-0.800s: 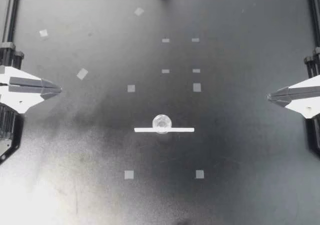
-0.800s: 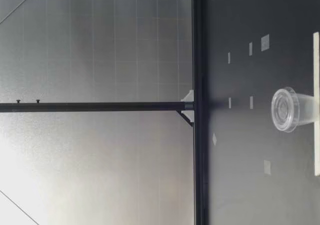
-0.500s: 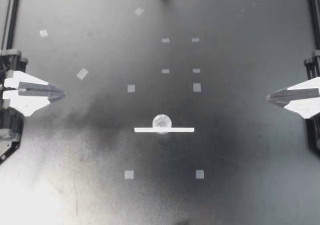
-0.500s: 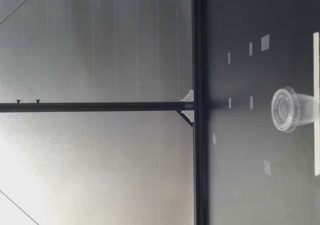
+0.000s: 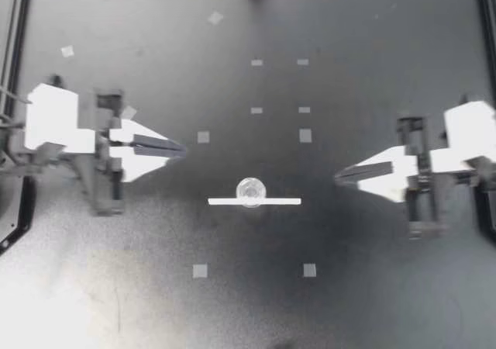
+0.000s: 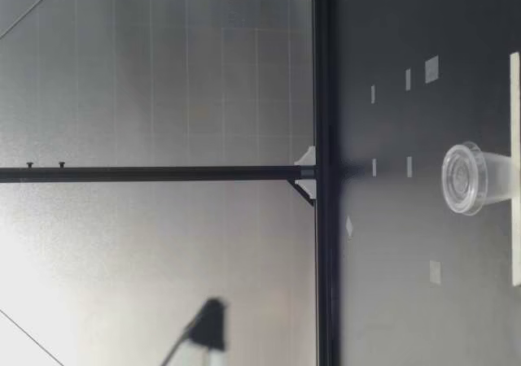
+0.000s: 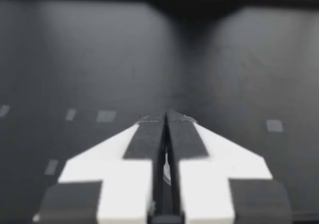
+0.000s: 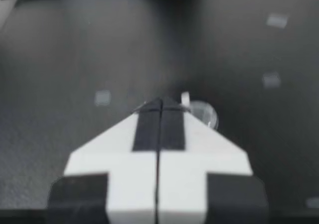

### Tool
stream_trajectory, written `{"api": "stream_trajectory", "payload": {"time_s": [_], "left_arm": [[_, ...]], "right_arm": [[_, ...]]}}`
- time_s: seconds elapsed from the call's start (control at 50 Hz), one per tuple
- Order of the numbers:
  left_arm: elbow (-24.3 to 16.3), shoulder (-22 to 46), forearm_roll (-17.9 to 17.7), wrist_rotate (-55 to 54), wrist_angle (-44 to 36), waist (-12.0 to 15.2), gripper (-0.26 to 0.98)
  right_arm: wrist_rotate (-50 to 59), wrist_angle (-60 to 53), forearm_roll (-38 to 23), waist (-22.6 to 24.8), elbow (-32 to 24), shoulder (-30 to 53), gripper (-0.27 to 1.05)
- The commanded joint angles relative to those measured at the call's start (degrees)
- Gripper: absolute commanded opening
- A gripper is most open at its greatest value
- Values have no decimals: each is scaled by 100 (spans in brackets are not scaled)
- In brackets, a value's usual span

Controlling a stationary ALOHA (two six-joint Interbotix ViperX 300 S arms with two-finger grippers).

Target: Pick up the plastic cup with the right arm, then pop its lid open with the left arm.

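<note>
The left gripper [image 5: 180, 149] and right gripper [image 5: 339, 177] are both seen clenched, nothing held. Between them, well apart from each, the clear cup [image 5: 250, 190] is stood upright at the white strip [image 5: 287, 202].

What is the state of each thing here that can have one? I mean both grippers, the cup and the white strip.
left gripper: shut, holding nothing.
right gripper: shut, holding nothing.
clear cup: upright, mouth up, looks empty, touched by neither gripper.
white strip: lying flat and straight on the table, with the cup at its middle.
</note>
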Motion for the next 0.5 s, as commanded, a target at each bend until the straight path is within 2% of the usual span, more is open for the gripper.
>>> {"api": "stream_trajectory", "payload": {"time_s": [0.0,0.26,0.36,0.48], "left_arm": [[-141,308,9,-9,-290,9,6],[-457,1310,53,-18,-439,-114,6],[-580,1608,62,-18,-466,-158,6],[-721,1951,79,-18,-510,-193,6]], "right_arm": [[62,-255,-9,-35,-229,492,9],[202,-422,18,-35,-659,1529,50],[255,-413,97,-35,-791,1863,62],[334,-404,316,-35,-896,2259,67]]}}
